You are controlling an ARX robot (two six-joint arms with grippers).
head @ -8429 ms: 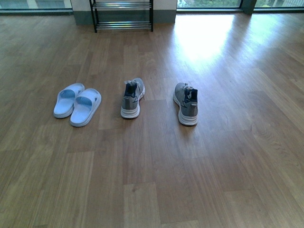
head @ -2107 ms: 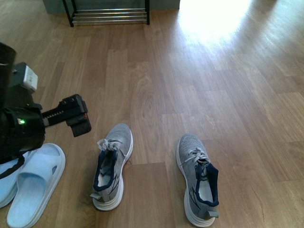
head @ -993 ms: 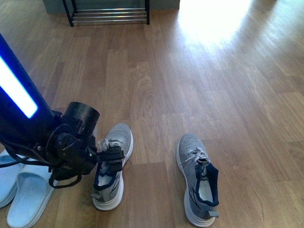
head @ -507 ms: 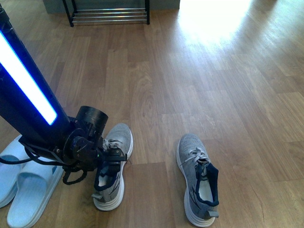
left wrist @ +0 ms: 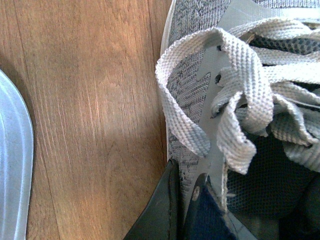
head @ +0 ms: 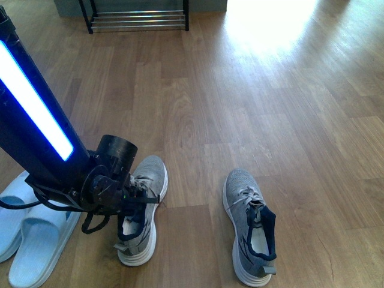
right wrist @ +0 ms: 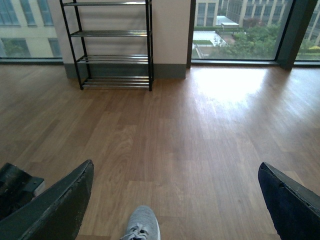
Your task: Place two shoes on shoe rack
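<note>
With my left gripper (left wrist: 182,202) at the collar of the shoe (head: 144,237) at seven o'clock, clamped or not I cannot tell, and the right gripper (right wrist: 175,170) wide open and empty, I fear thin knit slipping or laces (left wrist: 235,100) snagging before the rack (head: 138,21) at eleven.

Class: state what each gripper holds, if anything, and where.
Right gripper: nothing, jaws open. Left gripper straddles the side wall of the left sneaker beside the laces; a firm grip cannot be confirmed.

Pale blue slide sandals (head: 35,249) lie side by side — on wooden floor (head: 270,108).
</note>
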